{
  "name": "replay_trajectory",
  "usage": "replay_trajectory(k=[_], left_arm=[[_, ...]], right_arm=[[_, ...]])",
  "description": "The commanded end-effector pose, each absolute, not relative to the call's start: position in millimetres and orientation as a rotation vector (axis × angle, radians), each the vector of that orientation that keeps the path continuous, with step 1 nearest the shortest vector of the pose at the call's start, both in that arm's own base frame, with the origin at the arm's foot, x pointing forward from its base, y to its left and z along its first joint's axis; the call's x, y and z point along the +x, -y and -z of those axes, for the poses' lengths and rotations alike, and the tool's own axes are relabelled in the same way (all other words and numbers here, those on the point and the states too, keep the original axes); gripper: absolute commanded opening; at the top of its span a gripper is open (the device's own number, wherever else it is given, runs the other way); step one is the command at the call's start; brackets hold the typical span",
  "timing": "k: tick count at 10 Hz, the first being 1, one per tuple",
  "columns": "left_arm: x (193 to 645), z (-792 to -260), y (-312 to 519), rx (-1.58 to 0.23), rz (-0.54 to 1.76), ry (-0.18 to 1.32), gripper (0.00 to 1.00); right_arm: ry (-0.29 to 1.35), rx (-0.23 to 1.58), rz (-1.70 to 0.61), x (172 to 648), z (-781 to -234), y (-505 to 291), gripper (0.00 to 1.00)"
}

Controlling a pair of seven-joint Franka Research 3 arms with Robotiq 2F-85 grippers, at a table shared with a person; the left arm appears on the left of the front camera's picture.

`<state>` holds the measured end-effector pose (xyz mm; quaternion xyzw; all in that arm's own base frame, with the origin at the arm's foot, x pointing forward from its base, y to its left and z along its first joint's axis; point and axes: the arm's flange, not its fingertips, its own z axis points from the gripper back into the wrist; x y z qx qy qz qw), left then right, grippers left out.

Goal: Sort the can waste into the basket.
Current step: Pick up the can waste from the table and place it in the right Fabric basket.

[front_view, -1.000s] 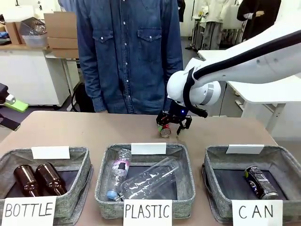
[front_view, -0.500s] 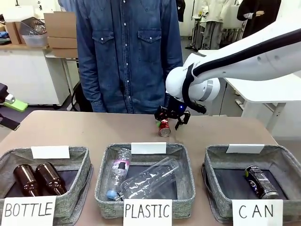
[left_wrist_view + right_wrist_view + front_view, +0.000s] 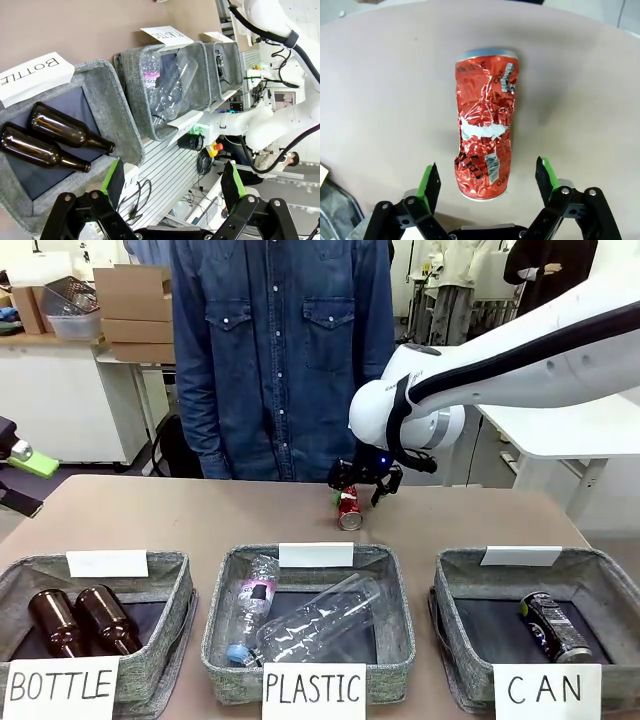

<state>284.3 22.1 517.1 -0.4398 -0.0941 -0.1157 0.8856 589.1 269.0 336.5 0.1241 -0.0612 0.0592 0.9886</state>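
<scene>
The right gripper (image 3: 487, 187) stands wide open over the red can (image 3: 484, 142), one green pad on each side of the can's lower end and not touching it. The can is dented and lies on its side on the table (image 3: 380, 90). From the front, this gripper (image 3: 362, 485) hangs just above the red can (image 3: 349, 510), which lies near the far edge of the table (image 3: 150, 515), behind the PLASTIC basket (image 3: 308, 625). A person in a denim shirt (image 3: 280, 350) stands at the far side.

The dark can (image 3: 553, 627) lies inside the CAN basket (image 3: 540, 625). Two brown bottles (image 3: 78, 620) lie in the BOTTLE basket (image 3: 92, 630).

The left gripper (image 3: 170, 187) is also wide open and holds nothing.
</scene>
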Motion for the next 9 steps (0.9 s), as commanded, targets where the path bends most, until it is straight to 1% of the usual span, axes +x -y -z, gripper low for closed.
replay_trajectory(k=[1,2,4,5,6,7,9], left_arm=[[281.8,-517.5,-22.4,-0.913,0.238,0.189,1.00],[281.8,-517.5,-22.4,-0.913,0.238,0.189,1.00],[281.8,-517.5,-22.4,-0.913,0.238,0.189,1.00],[281.8,-517.5,-22.4,-0.913,0.238,0.189,1.00],[281.8,-517.5,-22.4,-0.913,0.238,0.189,1.00],[281.8,-517.5,-22.4,-0.913,0.238,0.189,1.00],[281.8,-517.5,-22.4,-0.913,0.238,0.189,1.00]], right_arm=[[0.153,0.214,-0.112,591.4,-333.4,-268.4,0.41],[0.154,0.220,-0.117,590.3,-331.3,-267.4,0.00],[0.143,0.215,-0.127,588.0,-321.8,-271.1,0.00],[0.132,0.214,-0.137,586.3,-317.6,-272.8,0.15],[0.124,0.210,-0.141,586.7,-312.9,-277.0,0.05],[0.116,0.211,-0.139,587.1,-312.6,-275.6,0.00],[0.108,0.220,-0.133,588.1,-313.9,-273.1,0.00]])
